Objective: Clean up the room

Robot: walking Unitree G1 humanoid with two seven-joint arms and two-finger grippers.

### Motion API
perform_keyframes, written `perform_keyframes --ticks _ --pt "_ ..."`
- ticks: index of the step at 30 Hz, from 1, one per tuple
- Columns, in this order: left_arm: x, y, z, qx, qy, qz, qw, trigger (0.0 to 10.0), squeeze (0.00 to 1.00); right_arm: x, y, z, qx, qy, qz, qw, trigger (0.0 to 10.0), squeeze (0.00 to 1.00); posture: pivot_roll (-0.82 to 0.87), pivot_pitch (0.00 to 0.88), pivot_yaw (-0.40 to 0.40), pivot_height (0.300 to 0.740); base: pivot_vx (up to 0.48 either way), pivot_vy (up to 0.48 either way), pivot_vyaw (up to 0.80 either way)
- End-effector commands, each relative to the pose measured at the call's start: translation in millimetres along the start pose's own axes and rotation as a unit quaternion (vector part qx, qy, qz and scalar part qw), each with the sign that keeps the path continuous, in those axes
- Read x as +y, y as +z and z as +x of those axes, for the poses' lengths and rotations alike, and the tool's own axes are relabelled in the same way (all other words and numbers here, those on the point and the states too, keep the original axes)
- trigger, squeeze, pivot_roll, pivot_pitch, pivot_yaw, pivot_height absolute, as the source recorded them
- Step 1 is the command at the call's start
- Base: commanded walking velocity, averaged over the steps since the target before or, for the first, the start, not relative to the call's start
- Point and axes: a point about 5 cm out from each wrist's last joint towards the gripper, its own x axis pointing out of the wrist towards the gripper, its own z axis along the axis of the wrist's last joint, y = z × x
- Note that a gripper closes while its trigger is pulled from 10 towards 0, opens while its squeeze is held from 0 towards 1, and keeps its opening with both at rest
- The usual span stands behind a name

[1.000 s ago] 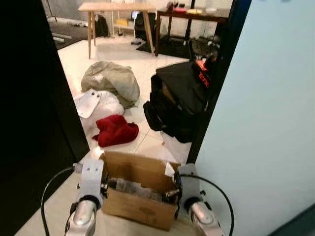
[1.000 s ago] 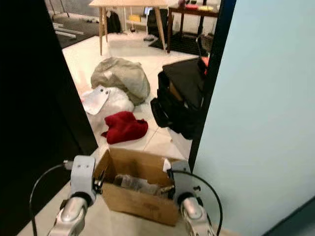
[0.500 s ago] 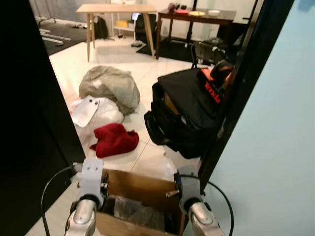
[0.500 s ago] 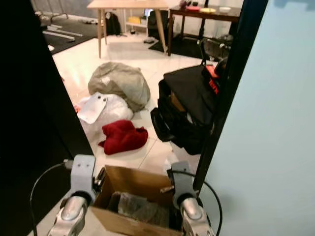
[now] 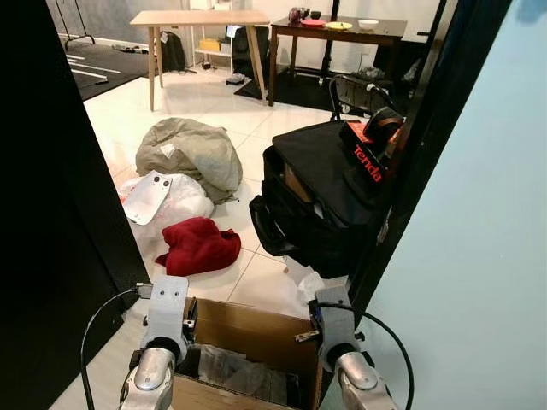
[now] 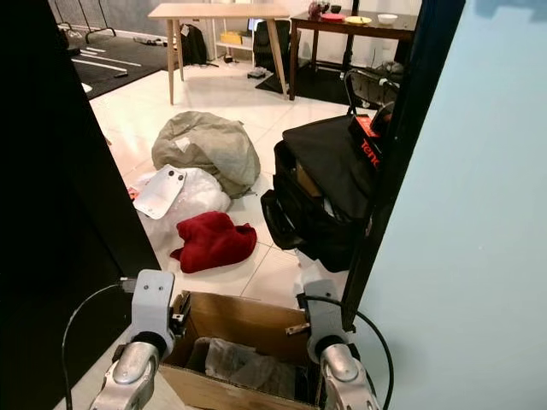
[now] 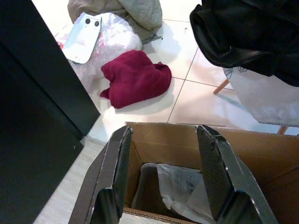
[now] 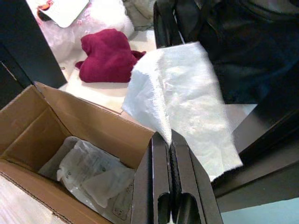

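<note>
One open brown cardboard box (image 5: pixel 244 342) stands on the floor by a dark doorway.

Left tool (image 7: pixel 166 186) stands wide, its fingers straddling the box wall; right tool (image 8: pixel 169 186) is closed on one white cloth (image 8: pixel 182 100) at the box's opposite edge. Crumpled clear plastic (image 7: pixel 180 189) lies inside the box. Ahead on the white tiled floor (image 5: pixel 214 111): one dark red cloth (image 5: pixel 199 245), one grey-green bag (image 5: pixel 190 152), one white plastic bag (image 5: pixel 175 198), one black bag (image 5: pixel 329 201). Two wooden tables (image 5: pixel 201 19) stand beyond.
</note>
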Motion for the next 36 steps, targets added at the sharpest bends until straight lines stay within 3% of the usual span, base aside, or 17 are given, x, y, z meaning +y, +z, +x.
perform_keyframes --ticks 1,16,24,25,28,31,34,36 --pt "0.6 -7.1 -2.3 0.019 0.002 0.007 1.0 10.0 0.0 -0.5 -7.2 -2.6 0.016 0.0 0.005 1.0 10.0 0.0 0.05 0.091 -0.015 0.721 0.0 -0.48 0.0" --pt "11.6 -11.2 -3.2 0.027 0.026 0.01 0.999 10.0 0.0 10.6 -9.6 -1.0 0.034 0.05 -0.004 0.998 10.0 0.0 0.05 0.081 -0.023 0.721 0.0 0.0 0.0" --pt "9.5 -11.1 -2.4 0.028 0.014 0.016 0.999 10.0 0.0 12.2 -14.3 -2.2 0.049 0.057 -0.01 0.997 10.0 0.0 0.05 0.077 -0.022 0.721 0.0 0.0 0.0" --pt "2.4 -16.5 -1.4 0.045 -0.037 0.055 0.997 10.0 0.0 18.8 -22.6 -2.2 0.085 0.088 -0.04 0.992 10.0 0.0 0.05 0.084 -0.02 0.721 0.0 0.0 0.0" --pt "-0.9 -21.5 -1.3 0.061 -0.069 0.085 0.992 10.0 0.0 22.3 -26.3 -1.7 0.103 0.104 -0.061 0.987 10.0 0.0 0.05 0.084 -0.02 0.721 0.0 0.0 0.0" --pt "0.5 -26.0 -2.0 0.052 -0.133 0.208 0.968 10.0 0.0 28.2 -22.1 4.4 0.109 0.13 -0.089 0.982 10.0 0.0 0.04 0.116 -0.036 0.721 0.0 0.0 0.0" --pt "1.2 -27.1 -2.7 0.05 -0.151 0.236 0.959 10.0 0.0 29.5 -20.9 6.2 0.111 0.136 -0.094 0.98 10.0 0.0 0.04 0.116 -0.036 0.721 0.0 0.0 0.0" --pt "6.2 -26.4 -5.0 0.039 -0.191 0.284 0.939 10.0 0.0 30.5 -15.2 12.9 0.114 0.149 -0.118 0.975 10.0 0.0 0.05 0.176 -0.056 0.721 0.0 0.0 0.0"
